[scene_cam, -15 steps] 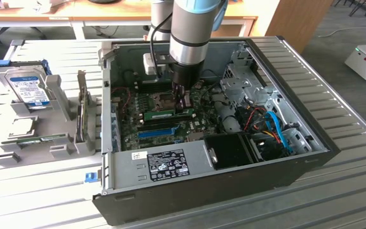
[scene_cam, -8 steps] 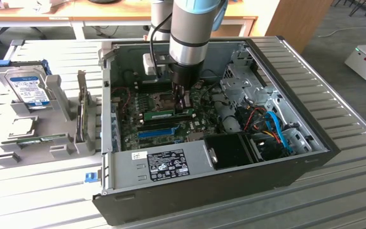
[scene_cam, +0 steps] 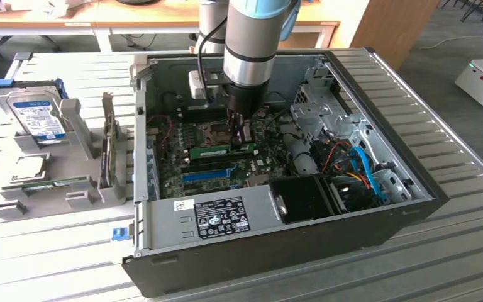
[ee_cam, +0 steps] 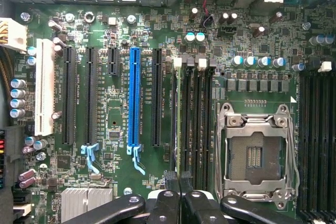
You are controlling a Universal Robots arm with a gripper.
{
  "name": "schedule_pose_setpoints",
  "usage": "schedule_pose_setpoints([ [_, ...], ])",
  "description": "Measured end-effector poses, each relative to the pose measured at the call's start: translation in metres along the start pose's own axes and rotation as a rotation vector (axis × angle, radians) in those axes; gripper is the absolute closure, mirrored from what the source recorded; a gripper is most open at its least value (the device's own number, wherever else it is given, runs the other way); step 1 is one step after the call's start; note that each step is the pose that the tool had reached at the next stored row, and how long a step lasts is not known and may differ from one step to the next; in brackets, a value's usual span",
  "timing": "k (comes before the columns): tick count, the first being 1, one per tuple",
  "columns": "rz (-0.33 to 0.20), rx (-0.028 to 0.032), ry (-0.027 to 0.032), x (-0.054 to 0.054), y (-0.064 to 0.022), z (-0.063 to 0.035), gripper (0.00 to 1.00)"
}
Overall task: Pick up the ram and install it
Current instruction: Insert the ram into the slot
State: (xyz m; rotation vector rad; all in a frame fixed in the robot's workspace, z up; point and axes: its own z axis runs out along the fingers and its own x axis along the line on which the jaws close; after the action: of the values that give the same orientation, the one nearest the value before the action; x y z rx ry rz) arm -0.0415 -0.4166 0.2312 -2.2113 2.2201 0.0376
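While the arm reaches down into the open case [scene_cam: 309, 248], we see the gripper [scene_cam: 243, 135] [ee_cam: 178, 179] with its fingers [ee_cam: 169, 184] closed together, tips right at one end of the ram [scene_cam: 223, 151] [ee_cam: 177, 114]; we cannot tell whether they pinch it. In the exterior view the ram sits on the motherboard at about seven o'clock from the gripper, standing on edge in a slot, with the blue slot [scene_cam: 206, 174] [ee_cam: 134, 98] near it at six o'clock. At nine o'clock from the case, well apart, stands the hard drive [scene_cam: 38, 116].
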Motion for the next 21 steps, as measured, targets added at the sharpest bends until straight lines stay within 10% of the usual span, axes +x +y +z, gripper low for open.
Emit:
schedule_pose_setpoints([
  [21, 0.012, -0.0001, -0.0003, 0.001, 0.0, -0.0007, 0.88],
])
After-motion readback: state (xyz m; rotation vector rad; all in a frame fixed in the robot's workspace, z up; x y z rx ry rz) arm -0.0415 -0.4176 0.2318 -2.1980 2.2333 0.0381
